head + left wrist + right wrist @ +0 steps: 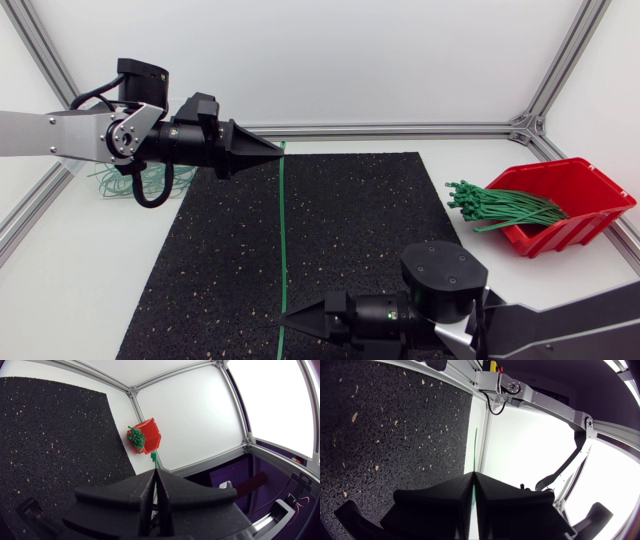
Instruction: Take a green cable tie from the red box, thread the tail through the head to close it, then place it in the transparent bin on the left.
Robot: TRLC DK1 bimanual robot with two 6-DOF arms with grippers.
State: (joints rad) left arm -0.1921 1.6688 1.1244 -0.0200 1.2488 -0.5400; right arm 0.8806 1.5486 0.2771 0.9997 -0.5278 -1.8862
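1. The mat (200, 270) is showing rough, speckled black granules.
2. The red box (585, 182) is looking like glossy plastic.
3. The green cable tie (282, 230) is looking smooth, plastic.
4. The left tool (277, 150) and right tool (289, 319) are looking matt black.

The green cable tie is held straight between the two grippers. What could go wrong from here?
1. The cable tie is thin, and the left gripper and the right gripper pinch it only at their narrow tips. Bending it into a loop might pull it free, and it would fall onto the black mat.
2. The head is at the left gripper, and the tail and the head may not line up for threading.
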